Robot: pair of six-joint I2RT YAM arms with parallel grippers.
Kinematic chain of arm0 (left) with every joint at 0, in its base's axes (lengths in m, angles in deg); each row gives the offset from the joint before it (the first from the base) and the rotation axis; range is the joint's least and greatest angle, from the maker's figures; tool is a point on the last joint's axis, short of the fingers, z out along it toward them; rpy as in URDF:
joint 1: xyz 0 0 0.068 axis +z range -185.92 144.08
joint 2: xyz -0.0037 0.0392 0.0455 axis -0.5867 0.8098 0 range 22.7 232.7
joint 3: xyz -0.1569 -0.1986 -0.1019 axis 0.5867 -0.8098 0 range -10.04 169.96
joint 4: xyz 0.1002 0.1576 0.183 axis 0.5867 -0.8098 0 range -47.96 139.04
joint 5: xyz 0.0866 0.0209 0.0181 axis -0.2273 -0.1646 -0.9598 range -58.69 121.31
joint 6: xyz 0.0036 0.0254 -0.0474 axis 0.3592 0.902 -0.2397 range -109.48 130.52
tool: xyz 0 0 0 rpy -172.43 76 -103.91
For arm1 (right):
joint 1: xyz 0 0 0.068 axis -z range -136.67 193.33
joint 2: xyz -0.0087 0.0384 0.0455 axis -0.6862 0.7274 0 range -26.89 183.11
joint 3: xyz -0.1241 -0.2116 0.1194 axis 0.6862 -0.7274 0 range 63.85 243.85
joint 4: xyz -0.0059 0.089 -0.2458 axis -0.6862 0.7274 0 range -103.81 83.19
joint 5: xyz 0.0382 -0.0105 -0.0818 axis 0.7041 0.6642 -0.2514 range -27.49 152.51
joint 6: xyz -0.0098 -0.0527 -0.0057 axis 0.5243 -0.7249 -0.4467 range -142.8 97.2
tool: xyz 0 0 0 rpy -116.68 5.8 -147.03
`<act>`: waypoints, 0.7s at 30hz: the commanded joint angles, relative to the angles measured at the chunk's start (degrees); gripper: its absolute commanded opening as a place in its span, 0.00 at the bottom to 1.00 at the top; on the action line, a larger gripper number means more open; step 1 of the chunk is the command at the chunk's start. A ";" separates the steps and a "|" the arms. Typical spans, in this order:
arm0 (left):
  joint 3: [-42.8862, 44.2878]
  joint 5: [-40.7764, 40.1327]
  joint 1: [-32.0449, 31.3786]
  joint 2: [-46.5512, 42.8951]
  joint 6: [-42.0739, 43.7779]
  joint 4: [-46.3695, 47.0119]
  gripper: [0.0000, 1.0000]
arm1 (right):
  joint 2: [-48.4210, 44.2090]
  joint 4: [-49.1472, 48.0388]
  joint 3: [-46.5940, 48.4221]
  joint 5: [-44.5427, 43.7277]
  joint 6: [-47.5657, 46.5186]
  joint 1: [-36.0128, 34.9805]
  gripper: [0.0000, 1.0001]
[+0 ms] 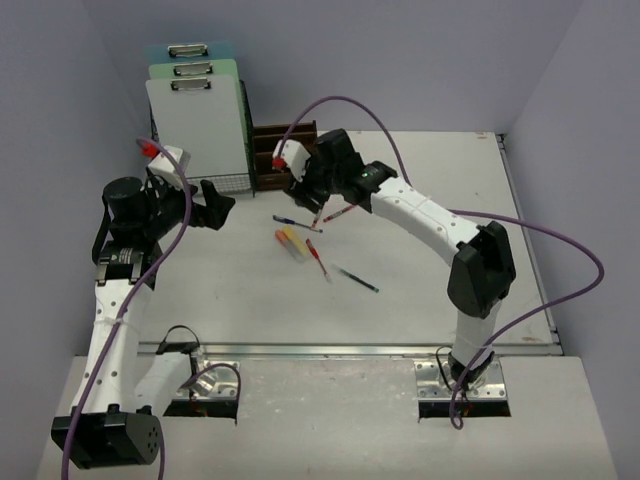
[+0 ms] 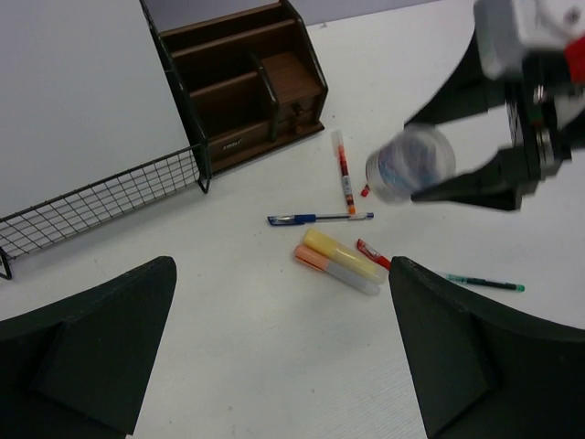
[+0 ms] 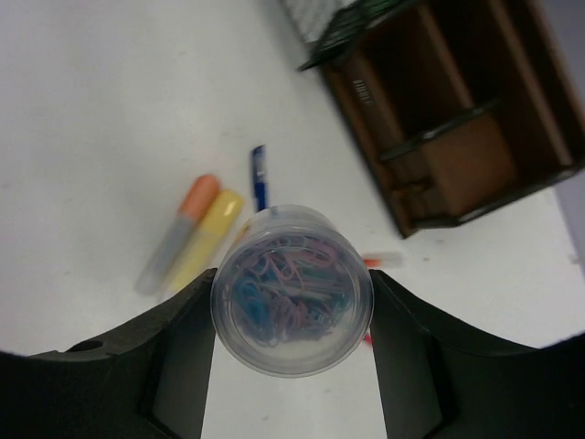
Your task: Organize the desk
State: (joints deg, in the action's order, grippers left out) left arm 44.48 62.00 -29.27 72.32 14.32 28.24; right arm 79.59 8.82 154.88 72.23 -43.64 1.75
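The white desk [image 1: 420, 180] has pens scattered at its middle. My right gripper [image 1: 318, 195] is shut on a clear round tub of coloured paper clips [image 3: 292, 288] and holds it above the desk, over the pens. The tub also shows in the left wrist view [image 2: 411, 163]. My left gripper [image 1: 215, 205] is open and empty above bare desk [image 2: 283, 265], left of the pens. Below lie a blue pen [image 2: 320, 219], a yellow highlighter [image 2: 343, 256], an orange highlighter [image 2: 334, 268], a red pen [image 2: 373, 253], a green pen [image 2: 484, 283] and a clear red-inked pen [image 2: 343, 169].
A dark-brown wooden organiser [image 1: 275, 160] stands at the back, open compartments showing [image 3: 457, 110]. Left of it a black wire-mesh rack [image 2: 101, 206] holds upright clipboards [image 1: 195, 110]. Lavender walls close the back and sides. A metal rail [image 1: 350, 350] runs along the near edge.
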 commanded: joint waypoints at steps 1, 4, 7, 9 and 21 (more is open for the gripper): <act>0.34 0.39 -0.03 0.04 -2.04 2.91 1.00 | 4.82 -1.46 9.36 -2.50 -3.30 4.94 0.00; -0.32 0.86 -0.06 -0.05 -2.83 4.02 1.00 | 8.71 -3.33 14.87 -3.86 -3.42 6.97 0.00; -1.06 0.86 -0.06 0.02 -3.18 4.84 1.00 | 11.86 -6.82 18.26 -5.04 -3.34 7.63 0.00; -1.45 0.86 -0.06 -0.05 -3.21 5.08 1.00 | 13.34 -8.59 19.52 -5.08 -3.21 7.86 0.00; -3.57 0.52 -0.06 -1.39 -3.26 5.24 1.00 | 23.00 -16.17 27.97 -4.99 -3.19 8.81 0.00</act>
State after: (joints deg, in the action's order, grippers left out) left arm 41.37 62.05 -29.27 72.41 11.71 30.87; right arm 102.17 -0.29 176.83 67.20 -46.42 10.23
